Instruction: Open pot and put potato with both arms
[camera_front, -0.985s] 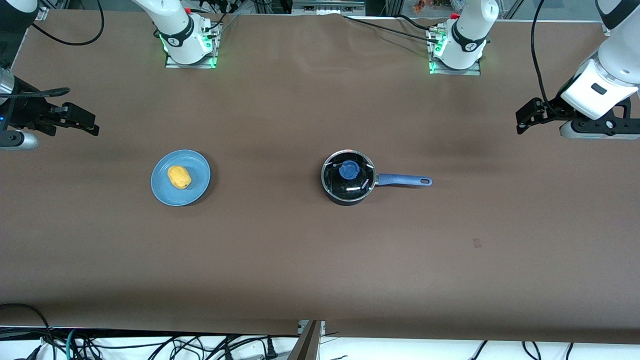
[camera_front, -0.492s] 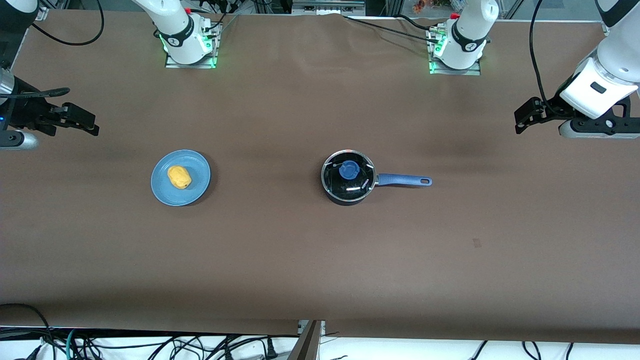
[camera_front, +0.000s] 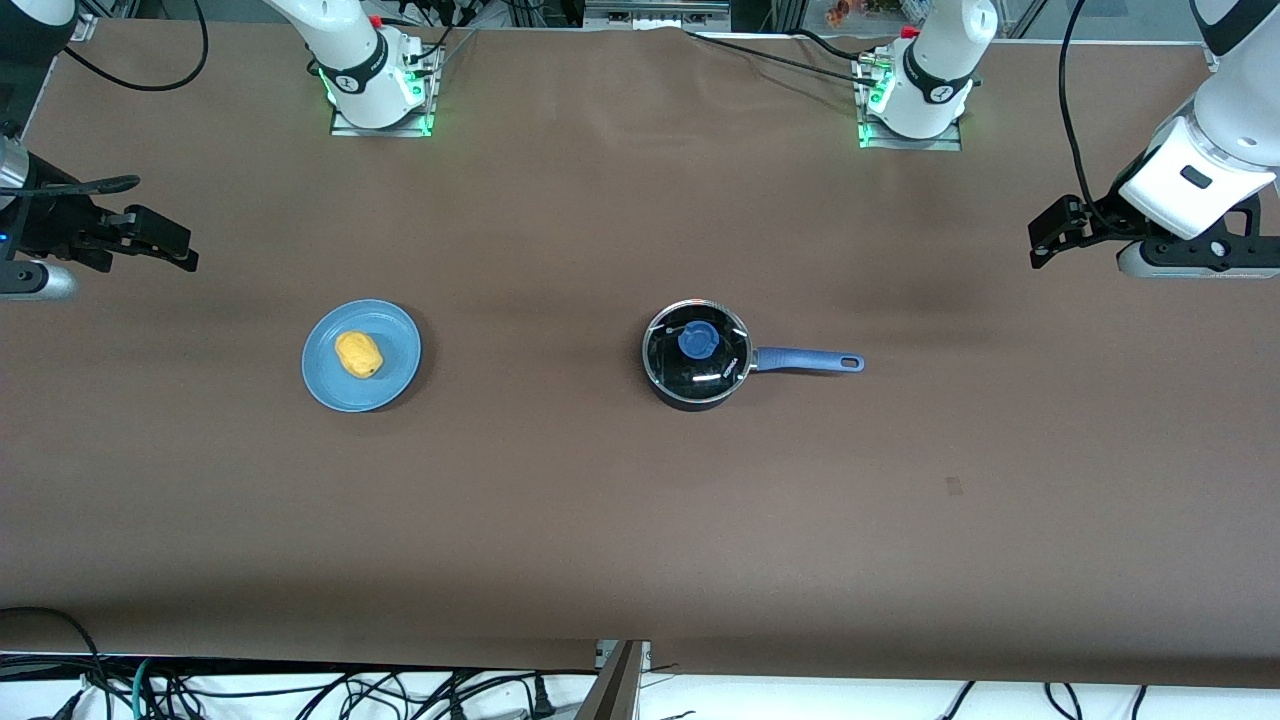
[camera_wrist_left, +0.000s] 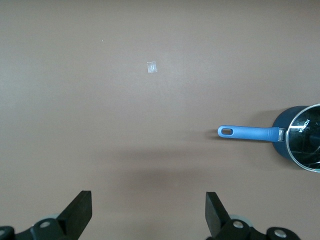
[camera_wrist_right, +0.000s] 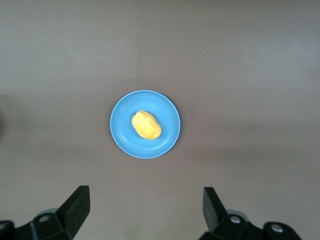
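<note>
- pot (camera_front: 697, 355), lid on, sits mid-bench (camera_front: 600, 520), handle toward the left arm's end.
- potato (camera_front: 358, 354) lies on a plate (camera_front: 398, 375) toward the right arm's end.
- left gripper (camera_front: 1045, 238), fingers apart, hangs well apart from the pot.
- right gripper (camera_front: 170, 248), fingers apart, hangs well apart from the potato.

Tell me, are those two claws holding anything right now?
Nothing. The left gripper and right gripper both hang open and empty over bare table.
</note>
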